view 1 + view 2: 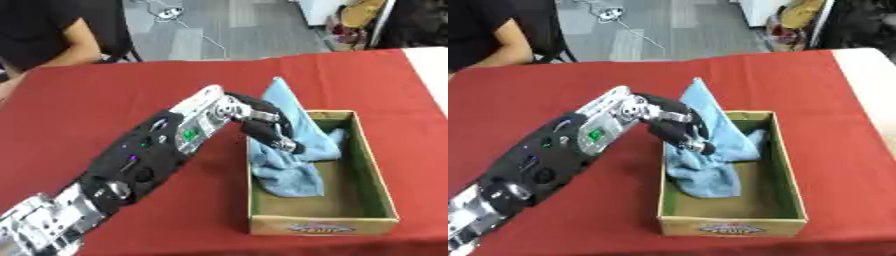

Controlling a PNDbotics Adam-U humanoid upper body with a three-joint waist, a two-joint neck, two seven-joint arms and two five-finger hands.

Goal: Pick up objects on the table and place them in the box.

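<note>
Blue cloth [293, 150] under robot hand [267, 127], inside box [372, 192]

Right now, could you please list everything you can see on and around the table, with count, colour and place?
Cloth: one, light blue, draped over the box's left wall, mostly lying inside, one corner sticking up behind the hand.
Box: one, brown cardboard with a greenish inside, open top, on the table's right part, a printed label on its near wall.
Table: one, covered in red, filling most of the view.
Person: one, dark top, seated at the far left edge, not touching anything.
Left hand: one, black with silver joints, reaching from lower left, fingers curled on the cloth at the box's left wall.
Right hand: not in view.
</note>
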